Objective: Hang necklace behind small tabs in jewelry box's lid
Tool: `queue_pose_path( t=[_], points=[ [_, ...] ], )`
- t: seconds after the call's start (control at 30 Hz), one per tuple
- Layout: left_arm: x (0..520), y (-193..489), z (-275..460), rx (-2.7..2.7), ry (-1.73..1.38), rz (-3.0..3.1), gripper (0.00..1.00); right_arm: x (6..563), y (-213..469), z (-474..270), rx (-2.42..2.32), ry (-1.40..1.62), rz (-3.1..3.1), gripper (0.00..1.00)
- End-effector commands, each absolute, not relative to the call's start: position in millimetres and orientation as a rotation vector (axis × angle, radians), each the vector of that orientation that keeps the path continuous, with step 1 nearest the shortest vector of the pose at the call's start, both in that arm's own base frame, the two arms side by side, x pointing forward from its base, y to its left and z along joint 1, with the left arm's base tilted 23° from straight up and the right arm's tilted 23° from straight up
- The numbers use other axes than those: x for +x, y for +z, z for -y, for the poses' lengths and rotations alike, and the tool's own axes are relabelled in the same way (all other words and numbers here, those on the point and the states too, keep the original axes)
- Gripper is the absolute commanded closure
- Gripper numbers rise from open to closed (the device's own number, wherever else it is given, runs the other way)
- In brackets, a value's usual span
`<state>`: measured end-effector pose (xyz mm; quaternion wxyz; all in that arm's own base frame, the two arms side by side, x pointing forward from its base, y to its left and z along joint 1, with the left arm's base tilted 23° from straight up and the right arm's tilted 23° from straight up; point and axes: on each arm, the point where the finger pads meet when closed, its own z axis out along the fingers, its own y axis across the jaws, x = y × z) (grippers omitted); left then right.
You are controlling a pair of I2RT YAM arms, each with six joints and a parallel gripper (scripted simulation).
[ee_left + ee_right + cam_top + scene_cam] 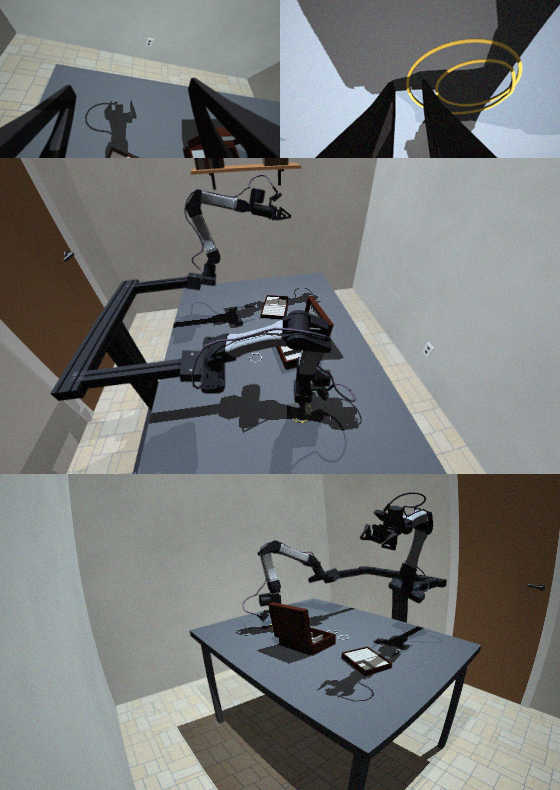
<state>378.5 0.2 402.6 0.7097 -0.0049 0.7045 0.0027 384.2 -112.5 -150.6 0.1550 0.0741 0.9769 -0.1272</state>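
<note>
The jewelry box stands open on the table, its red-brown lid [320, 315] [290, 626] raised; the tabs cannot be made out. Two overlapping gold loops, perhaps the necklace [471, 41], lie on the table away from the box. My right gripper [408, 86] is low over them, slightly open with nothing held; in the right wrist view its fingertips appear on either side of the outer loop's left edge. Contact cannot be told. My left gripper [287, 214] [131, 86] is wide open, empty and high above the table's other side.
Silver loops [343, 637] lie on the table in front of the box. A flat red-framed tray [272, 317] [367, 673] lies beside the box. The right arm passes over the box's body in the top view. Arm shadows darken the table [375, 428].
</note>
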Motion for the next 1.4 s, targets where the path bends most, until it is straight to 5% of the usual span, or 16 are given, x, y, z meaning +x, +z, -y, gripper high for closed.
queue_pose_path(
  t=[0.0,0.63,0.67,1.37],
  points=[
    [374.0,424.7,-1.8,-0.011,0.017,-1.515,0.0,396.7,-136.1,112.7,0.204,-0.354,-2.755,0.75],
    [374.0,424.7,-1.8,-0.011,0.017,-1.515,0.0,385.1,-155.0,113.5,0.208,-0.349,-2.801,0.75],
    [374.0,424.7,-1.8,-0.011,0.017,-1.515,0.0,393.1,-142.6,111.2,0.197,-0.349,-2.772,0.97],
    [374.0,424.7,-1.8,-0.011,0.017,-1.515,0.0,393.2,-142.2,111.5,0.201,-0.35,-2.77,0.97]
  ],
)
